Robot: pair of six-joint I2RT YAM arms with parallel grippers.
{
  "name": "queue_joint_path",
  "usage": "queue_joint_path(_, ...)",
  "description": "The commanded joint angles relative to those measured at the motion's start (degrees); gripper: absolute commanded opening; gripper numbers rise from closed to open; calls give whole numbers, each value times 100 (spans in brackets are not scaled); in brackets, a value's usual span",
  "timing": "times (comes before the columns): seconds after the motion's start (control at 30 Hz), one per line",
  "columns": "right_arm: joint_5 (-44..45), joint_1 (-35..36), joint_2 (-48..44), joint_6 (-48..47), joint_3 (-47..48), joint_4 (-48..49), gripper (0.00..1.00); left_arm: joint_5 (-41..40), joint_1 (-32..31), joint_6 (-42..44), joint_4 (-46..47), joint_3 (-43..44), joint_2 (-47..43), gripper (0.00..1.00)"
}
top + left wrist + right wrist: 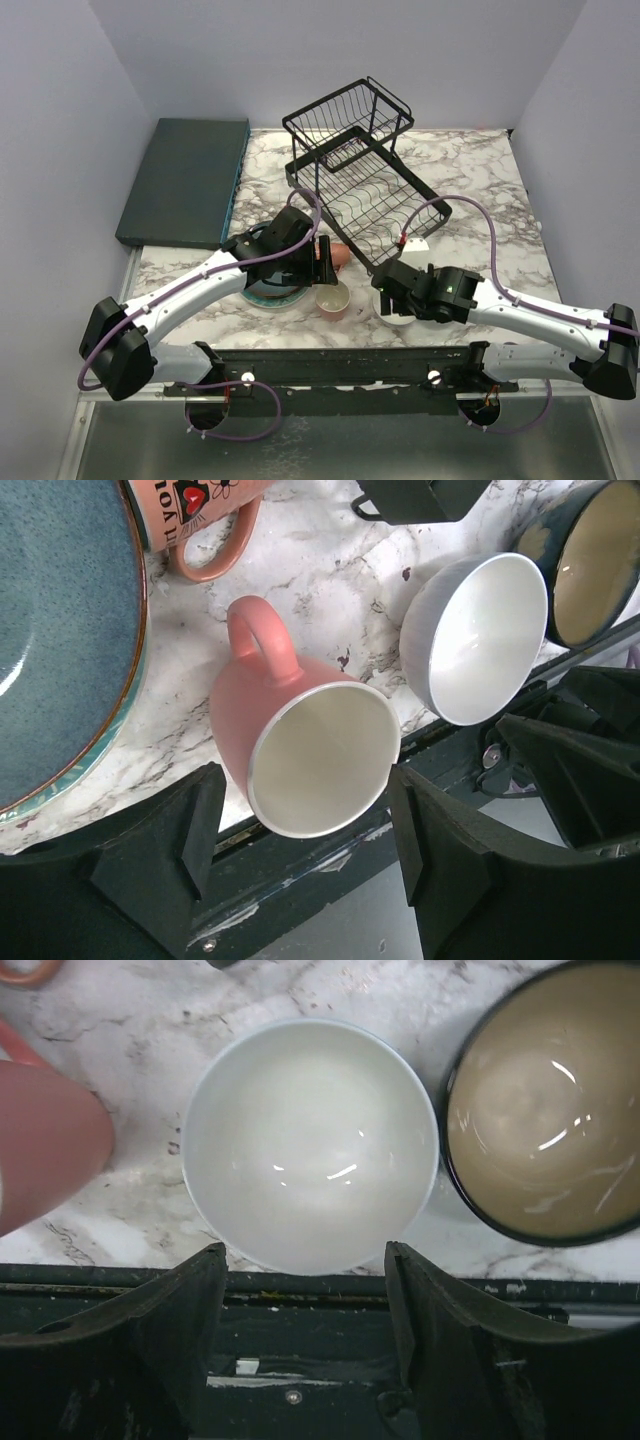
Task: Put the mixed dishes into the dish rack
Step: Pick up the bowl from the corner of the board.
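Observation:
A plain pink mug (310, 740) stands upright on the marble, its white inside showing; it also shows in the top view (333, 298). My left gripper (305, 785) is open, one finger either side of the mug's rim with gaps on both sides. A white bowl (310, 1140) sits below my right gripper (305, 1255), which is open with the bowl's near rim between the fingertips. A dark cream-lined bowl (550, 1100) sits to its right. A printed salmon mug (200, 520) and the stacked plates, dark teal on top (60, 630), lie by the left arm. The black wire dish rack (350, 170) stands empty at the back.
A dark teal flat slab (185, 180) lies at the back left. The black rail at the table's near edge (330, 365) runs just in front of the mug and bowls. Purple-grey walls close in the left, right and back sides.

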Motion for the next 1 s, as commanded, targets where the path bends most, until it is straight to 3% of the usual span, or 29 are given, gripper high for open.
queue_joint_path(0.0, -172, -30, -253, 941, 24, -922, 71, -258, -37, 338, -300, 249, -199, 75)
queue_joint_path(0.13, -322, -24, -587, 1313, -114, -1113, 72, -362, -37, 510, -298, 318, -237, 78)
queue_joint_path(0.43, -323, -24, -1054, 2388, -359, -1314, 87, -322, -38, 1096, -241, 271, -265, 86)
queue_joint_path(0.73, -40, -34, -699, 3264, -549, -1255, 87, -194, -33, 1326, -33, 17, -522, 89)
queue_joint_path(0.97, 205, -272, -383, 3613, -667, -1012, 76, -55, -38, 1369, 40, -174, -669, 90)
